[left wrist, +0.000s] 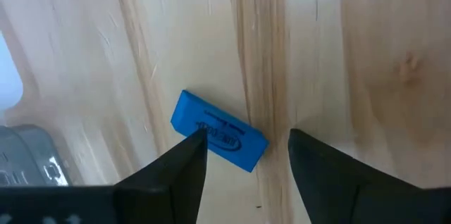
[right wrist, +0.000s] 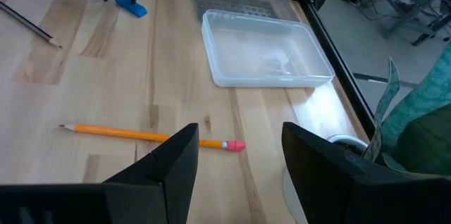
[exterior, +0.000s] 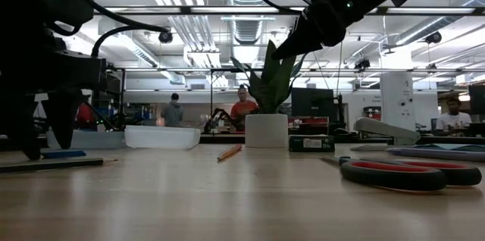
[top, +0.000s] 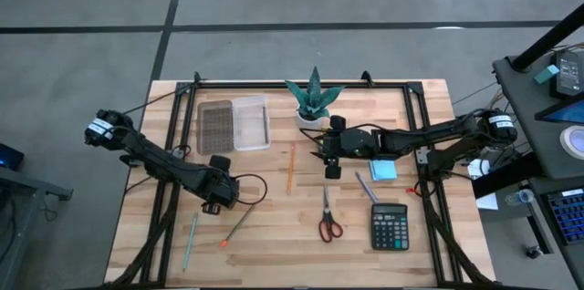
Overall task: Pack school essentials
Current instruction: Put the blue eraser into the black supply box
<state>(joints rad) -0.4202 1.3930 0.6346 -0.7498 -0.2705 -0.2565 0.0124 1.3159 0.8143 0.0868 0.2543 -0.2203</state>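
A small blue eraser lies flat on the wooden table near its left side. My left gripper hangs open just above it, pointing down, with one finger over the eraser's end and the other beside it. In the high view the left gripper hides the eraser. My right gripper is open in the air near the table's middle, above an orange pencil that lies flat. A clear plastic box stands open near the far edge. My left gripper comes at the blue eraser from above, and one fingertip overlaps the eraser's end. I cannot tell whether it touches. The eraser lies flat on the table.
Red-handled scissors, a black calculator, a light-blue sticky-note pad and a pen lie at the right. A green pencil and a brown one lie near the left gripper. A potted plant and a grey tray stand at the far edge.
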